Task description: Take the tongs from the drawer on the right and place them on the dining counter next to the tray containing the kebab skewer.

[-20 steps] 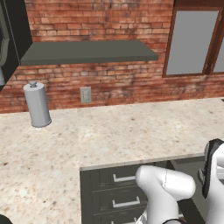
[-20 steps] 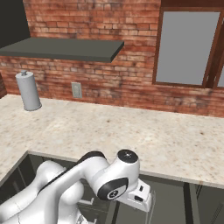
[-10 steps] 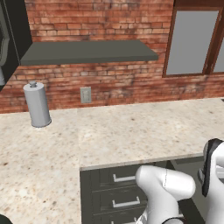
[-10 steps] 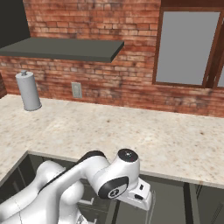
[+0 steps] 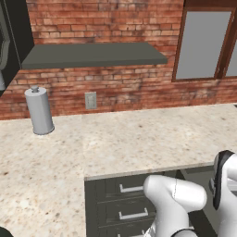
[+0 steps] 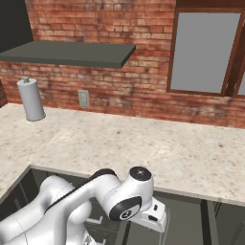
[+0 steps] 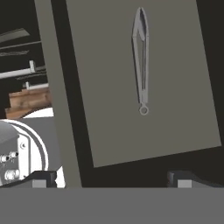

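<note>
No readable text, labels or numbers anywhere (small surfaces perhaps too blurred).

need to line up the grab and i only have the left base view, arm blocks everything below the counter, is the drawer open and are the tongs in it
Observer: Yes. In the hand view the drawer is open, and the tongs lie flat on its grey floor.
Operator: anything else in there with them
Observer: No. On the floor that shows, the tongs lie alone, well clear of the walls.
Operator: is the gripper on them yet
Observer: No. The gripper is open and empty, with its fingertips wide apart short of the tongs.
Operator: which end is nearer the hand
Observer: The end with the small ring; the tongs run straight away from the fingertips.
</note>
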